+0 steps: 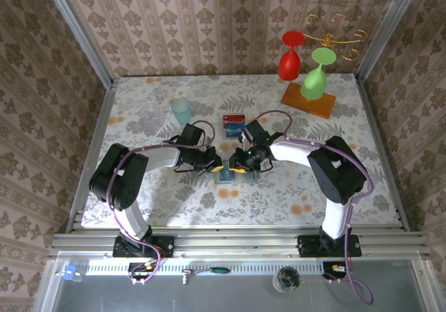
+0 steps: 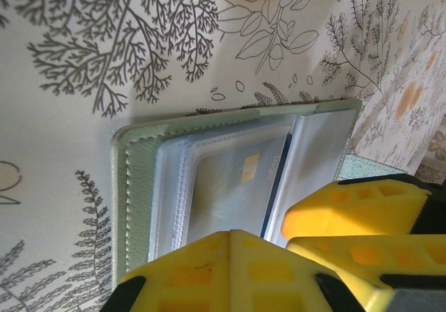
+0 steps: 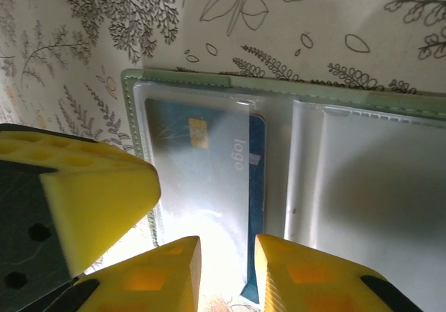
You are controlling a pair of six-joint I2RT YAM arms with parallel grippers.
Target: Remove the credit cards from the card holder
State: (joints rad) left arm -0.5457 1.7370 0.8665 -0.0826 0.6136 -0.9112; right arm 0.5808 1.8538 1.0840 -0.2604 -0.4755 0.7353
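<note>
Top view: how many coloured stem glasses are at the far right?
2. The red glass is upside down over the left end of the wooden board; the green glass, also upside down, is just right of it.

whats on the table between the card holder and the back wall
Top view: red and blue cards lie behind the card holder; past them the table is bare up to the wall.

Beige damask wallpaper walls [image 1: 209, 26] enclose a brightly lit table [image 1: 174, 197] with floral covering.
</note>
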